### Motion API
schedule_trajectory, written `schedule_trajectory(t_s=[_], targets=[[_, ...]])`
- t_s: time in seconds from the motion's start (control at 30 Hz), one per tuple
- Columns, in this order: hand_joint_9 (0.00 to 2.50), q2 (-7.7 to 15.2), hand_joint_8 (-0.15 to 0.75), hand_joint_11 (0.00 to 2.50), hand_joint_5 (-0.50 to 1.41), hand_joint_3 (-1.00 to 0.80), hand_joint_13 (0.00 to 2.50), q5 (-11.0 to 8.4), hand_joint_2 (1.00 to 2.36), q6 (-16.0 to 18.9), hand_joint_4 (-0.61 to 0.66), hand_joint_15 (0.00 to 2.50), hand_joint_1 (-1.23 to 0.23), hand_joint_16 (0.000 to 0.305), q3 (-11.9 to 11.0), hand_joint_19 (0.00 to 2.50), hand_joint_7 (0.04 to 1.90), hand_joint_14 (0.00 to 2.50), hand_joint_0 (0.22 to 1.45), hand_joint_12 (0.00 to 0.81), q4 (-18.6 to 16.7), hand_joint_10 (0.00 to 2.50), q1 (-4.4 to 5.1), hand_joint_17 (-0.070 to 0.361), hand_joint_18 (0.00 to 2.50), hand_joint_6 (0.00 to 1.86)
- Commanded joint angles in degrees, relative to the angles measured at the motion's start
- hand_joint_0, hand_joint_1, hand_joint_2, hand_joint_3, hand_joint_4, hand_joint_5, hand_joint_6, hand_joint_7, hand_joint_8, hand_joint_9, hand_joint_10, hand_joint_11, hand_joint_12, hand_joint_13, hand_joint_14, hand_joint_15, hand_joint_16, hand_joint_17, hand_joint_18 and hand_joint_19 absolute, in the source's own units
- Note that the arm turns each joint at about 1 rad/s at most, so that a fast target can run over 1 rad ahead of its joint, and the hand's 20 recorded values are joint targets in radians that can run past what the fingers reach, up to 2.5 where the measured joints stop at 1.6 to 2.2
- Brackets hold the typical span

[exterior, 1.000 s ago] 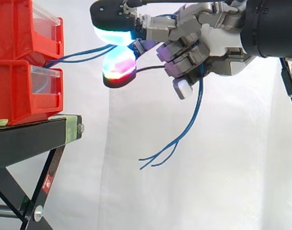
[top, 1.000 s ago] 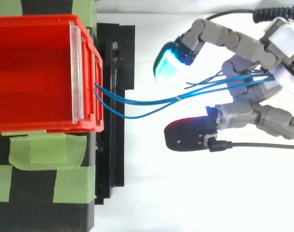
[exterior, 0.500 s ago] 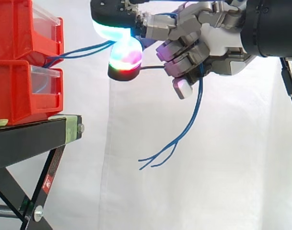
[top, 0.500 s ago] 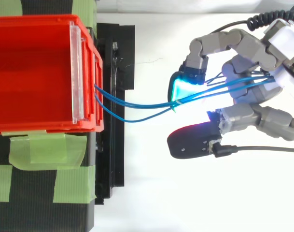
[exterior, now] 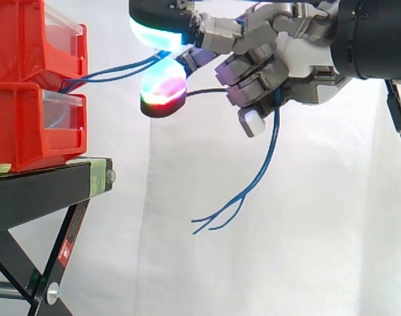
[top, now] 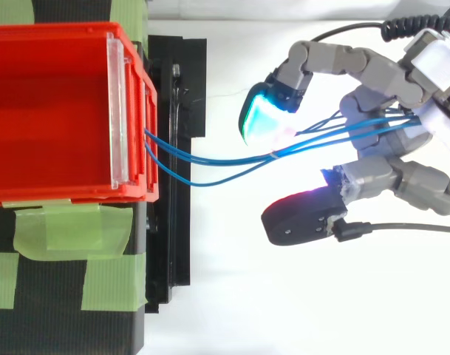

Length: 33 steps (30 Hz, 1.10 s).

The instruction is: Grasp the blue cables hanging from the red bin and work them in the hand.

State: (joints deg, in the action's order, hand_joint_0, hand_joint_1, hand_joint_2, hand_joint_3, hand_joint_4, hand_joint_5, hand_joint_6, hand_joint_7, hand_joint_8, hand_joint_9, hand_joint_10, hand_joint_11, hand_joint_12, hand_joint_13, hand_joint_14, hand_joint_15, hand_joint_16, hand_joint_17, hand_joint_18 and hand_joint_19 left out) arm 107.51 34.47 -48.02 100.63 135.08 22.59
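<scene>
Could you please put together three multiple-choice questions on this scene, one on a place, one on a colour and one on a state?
1. The blue cables leave the red bin. Where do their free ends hang?
A. on the floor
B. in the air below the hand
C. back inside the bin

2. What colour is the tape on the black stand?
A. green
B. yellow
C. white

3. How is the hand?
A. open, clear of the cables
B. curled on nothing
C. shut on the cables

Answers:
1 B: the side view shows the ends dangling free under the hand.
2 A: the top view shows green strips across the stand.
3 C: the fingers are curled, and the cables run through them.
</scene>
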Motion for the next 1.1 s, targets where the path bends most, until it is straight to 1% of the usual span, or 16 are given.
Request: schedule_trajectory(t_s=[0.0, 0.03, 0.1, 0.5, 0.6, 0.77, 0.83, 0.9, 1.07], targets=[[1.71, -0.02, 0.580, 2.50, 0.23, -0.95, 2.10, -0.11, 1.00, -0.05, 0.30, 2.15, -0.59, 0.210, 0.00, 0.77, 1.33, 2.50, 0.86, 0.706, 0.10, 2.50, -0.09, 0.158, 2.50, 0.28], [1.71, -0.02, 0.580, 2.50, 0.23, -0.87, 2.10, -0.02, 1.01, 0.03, 0.29, 2.15, -0.62, 0.210, 0.00, 0.77, 1.33, 2.50, 0.90, 0.706, 0.10, 2.50, -0.09, 0.158, 2.50, 0.28], [1.71, -0.02, 0.580, 2.50, 0.24, -0.81, 2.10, -0.02, 1.01, 0.03, 0.28, 2.15, -0.63, 0.210, 0.00, 0.77, 1.33, 2.50, 0.93, 0.706, 0.10, 2.50, -0.18, 0.158, 2.50, 0.27], [1.71, -0.02, 0.580, 2.50, 0.26, -0.61, 2.10, -0.11, 1.02, 0.03, 0.28, 2.15, -0.64, 0.210, 0.09, 0.77, 1.34, 2.50, 0.96, 0.706, 0.01, 2.50, -0.18, 0.158, 2.50, 0.20], [1.71, -0.02, 0.580, 2.50, 0.26, -0.58, 2.10, -0.11, 1.02, -0.05, 0.29, 2.15, -0.64, 0.210, 0.00, 0.77, 1.34, 2.50, 0.97, 0.706, -0.08, 2.50, -0.18, 0.158, 2.50, 0.19], [1.71, -0.02, 0.580, 2.50, 0.28, -0.55, 2.10, 0.07, 1.02, -0.14, 0.29, 2.15, -0.64, 0.210, 0.00, 0.77, 1.37, 2.50, 0.99, 0.706, -0.16, 2.50, -0.18, 0.158, 2.50, 0.09], [1.71, -0.02, 0.580, 2.50, 0.29, -0.51, 2.10, 0.07, 1.02, -0.14, 0.30, 2.15, -0.64, 0.210, 0.00, 0.77, 1.37, 2.50, 1.01, 0.706, -0.16, 2.50, -0.18, 0.158, 2.50, 0.02], [1.71, -0.02, 0.580, 2.50, 0.29, -0.48, 2.10, 0.07, 1.02, -0.14, 0.29, 2.15, -0.63, 0.210, 0.00, 0.77, 1.37, 2.50, 1.03, 0.706, -0.16, 2.50, -0.18, 0.158, 2.50, 0.00], [1.71, -0.02, 0.580, 2.50, 0.28, -0.54, 2.10, -0.02, 1.02, -0.14, 0.27, 2.15, -0.63, 0.210, 0.00, 0.77, 1.33, 2.50, 1.05, 0.706, -0.25, 2.50, -0.18, 0.158, 2.50, 0.00]])
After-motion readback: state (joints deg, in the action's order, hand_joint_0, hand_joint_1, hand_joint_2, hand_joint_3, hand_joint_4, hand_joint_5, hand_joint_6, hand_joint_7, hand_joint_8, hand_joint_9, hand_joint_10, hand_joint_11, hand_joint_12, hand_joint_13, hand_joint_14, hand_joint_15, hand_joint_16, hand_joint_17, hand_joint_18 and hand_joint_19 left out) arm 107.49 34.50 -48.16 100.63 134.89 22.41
